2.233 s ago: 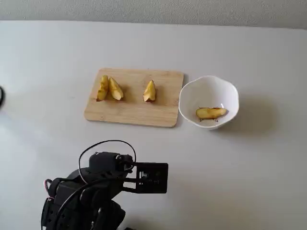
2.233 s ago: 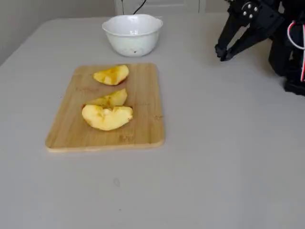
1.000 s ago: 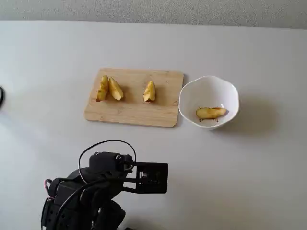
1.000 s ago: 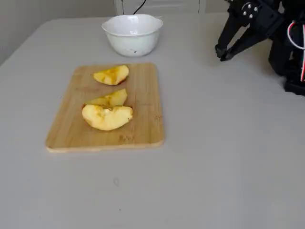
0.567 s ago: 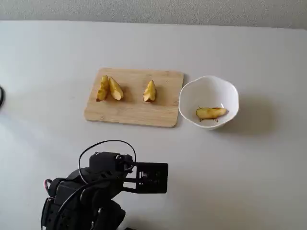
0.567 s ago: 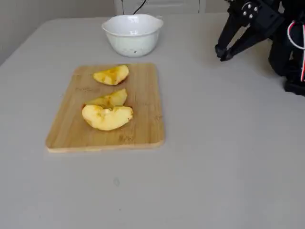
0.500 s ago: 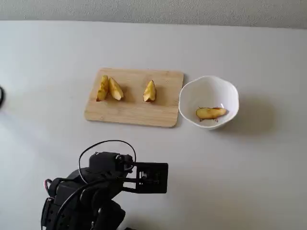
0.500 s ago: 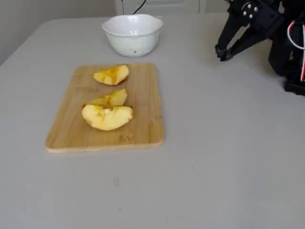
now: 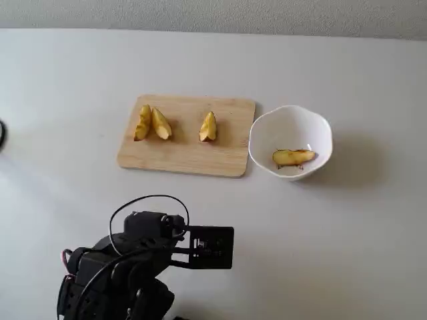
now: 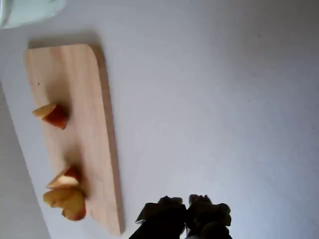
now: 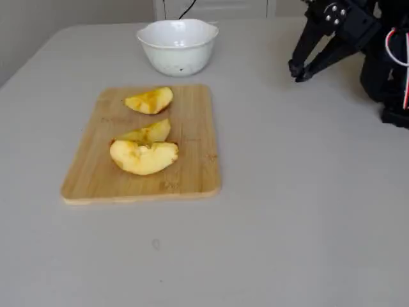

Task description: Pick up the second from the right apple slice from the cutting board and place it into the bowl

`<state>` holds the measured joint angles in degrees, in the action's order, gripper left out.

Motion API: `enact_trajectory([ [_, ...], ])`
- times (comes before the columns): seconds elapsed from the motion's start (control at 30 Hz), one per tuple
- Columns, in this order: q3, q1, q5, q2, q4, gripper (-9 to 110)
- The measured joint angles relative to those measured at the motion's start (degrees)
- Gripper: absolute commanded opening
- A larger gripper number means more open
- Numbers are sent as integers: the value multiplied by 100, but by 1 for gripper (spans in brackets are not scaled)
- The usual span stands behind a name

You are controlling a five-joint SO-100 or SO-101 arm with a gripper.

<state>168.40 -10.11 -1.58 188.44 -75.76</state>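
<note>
In a fixed view the white bowl (image 9: 313,130) holds one apple slice (image 9: 292,157). To its left, the cutting board (image 9: 187,157) carries three other yellow wedges: two close together (image 9: 143,122), (image 9: 161,124) and one apart (image 9: 208,127). The side fixed view shows the board (image 11: 192,160), the same three wedges and the bowl (image 11: 177,45), but not the bowl's inside. My gripper (image 11: 298,71) hangs shut and empty over bare table, just in front of the board. In the wrist view the gripper (image 10: 185,205) points at the table beside the board (image 10: 79,89).
My folded arm (image 9: 133,267) sits at the table's near edge in the fixed view from above, with a black cable looped over it. A wall and a cable run behind the bowl in the side view. Grey table surrounds the board.
</note>
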Motion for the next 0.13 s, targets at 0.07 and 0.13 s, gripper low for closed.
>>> enact_trajectory([
  [0.07, 0, 0, 0, 0, 0, 0],
  [0.13, 0, 0, 0, 0, 0, 0],
])
